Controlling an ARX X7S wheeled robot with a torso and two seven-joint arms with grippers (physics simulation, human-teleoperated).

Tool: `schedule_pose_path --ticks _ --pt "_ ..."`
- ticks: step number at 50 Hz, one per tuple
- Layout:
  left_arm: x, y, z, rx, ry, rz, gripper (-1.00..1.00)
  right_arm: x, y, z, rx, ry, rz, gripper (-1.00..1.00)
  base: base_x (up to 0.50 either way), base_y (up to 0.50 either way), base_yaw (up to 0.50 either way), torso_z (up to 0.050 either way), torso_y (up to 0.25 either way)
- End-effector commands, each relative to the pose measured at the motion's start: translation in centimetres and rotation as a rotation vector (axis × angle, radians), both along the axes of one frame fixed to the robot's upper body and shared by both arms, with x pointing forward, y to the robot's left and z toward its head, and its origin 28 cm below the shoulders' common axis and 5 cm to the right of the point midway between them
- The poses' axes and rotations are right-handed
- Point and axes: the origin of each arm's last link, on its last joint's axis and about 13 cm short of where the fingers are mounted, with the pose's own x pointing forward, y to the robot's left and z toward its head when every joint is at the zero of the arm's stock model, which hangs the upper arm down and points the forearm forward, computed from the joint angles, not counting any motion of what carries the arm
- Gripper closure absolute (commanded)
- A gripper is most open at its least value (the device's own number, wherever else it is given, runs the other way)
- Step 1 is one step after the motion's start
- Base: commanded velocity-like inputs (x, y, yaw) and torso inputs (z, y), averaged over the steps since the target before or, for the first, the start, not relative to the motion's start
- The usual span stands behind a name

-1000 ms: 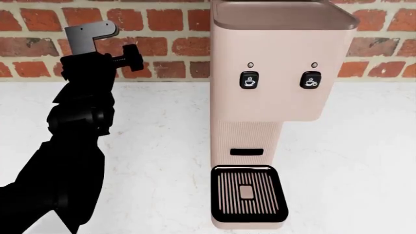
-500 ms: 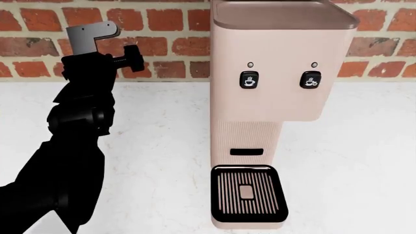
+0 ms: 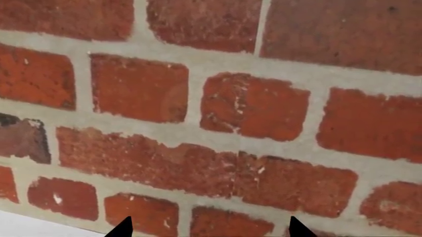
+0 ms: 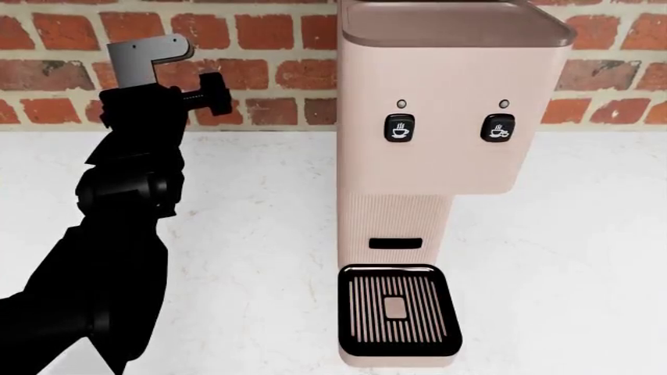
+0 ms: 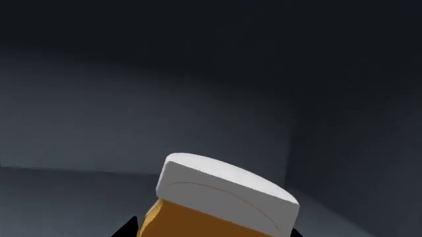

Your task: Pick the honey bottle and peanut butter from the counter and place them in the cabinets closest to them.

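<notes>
Two arms, only the left visible from the head. Left end effector raised over the white worktop, close to the brick wall; fingertips apart, nothing between them. Pink coffee machine stands to its right. Right end effector inside a dark cabinet, clamped on a tilted orange jar with a white lid, apparently the peanut butter.
</notes>
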Motion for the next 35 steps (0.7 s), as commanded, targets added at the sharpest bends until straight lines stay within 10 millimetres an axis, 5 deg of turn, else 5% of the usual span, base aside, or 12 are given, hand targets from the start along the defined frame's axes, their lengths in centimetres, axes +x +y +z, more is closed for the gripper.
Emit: schedule_pose_path --ticks 1,35 --pt "0.0 0.0 0.0 -0.004 0.002 -0.009 -1.00 -0.3 0.9 0.2 -0.025 -0.062 -0.016 -1.00 0.00 0.00 0.00 0.000 0.000" --pt "0.0 0.0 0.0 0.001 0.007 -0.014 -1.00 -2.2 1.6 1.8 -0.015 -0.381 -0.063 -1.00 0.00 0.00 0.00 0.000 0.000"
